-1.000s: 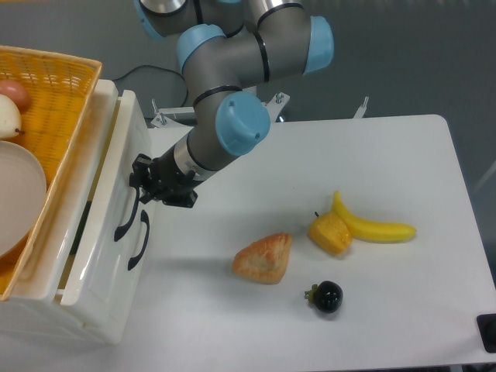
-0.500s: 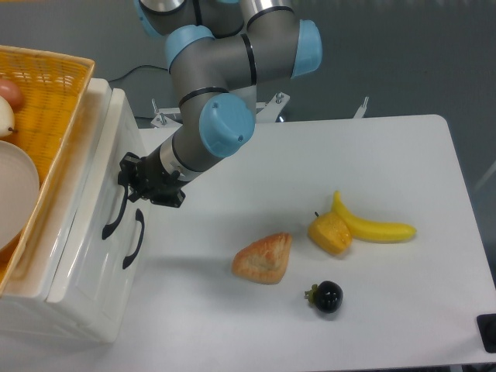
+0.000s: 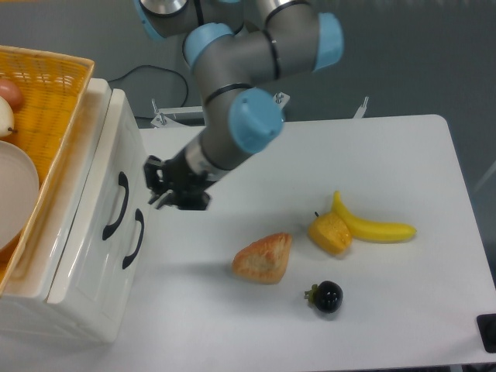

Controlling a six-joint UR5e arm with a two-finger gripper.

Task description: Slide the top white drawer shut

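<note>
Arm angled down-left, tool (image 3: 159, 188) just beside top white drawer (image 3: 93, 209), off handle; grip state unclear.

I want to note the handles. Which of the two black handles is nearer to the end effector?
The upper handle on the top drawer; the lower handle sits further from the end effector.

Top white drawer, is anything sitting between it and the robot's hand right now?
Nothing visible. The hand hangs just off the top white drawer, with only bare table in the gap beside its handle.
</note>
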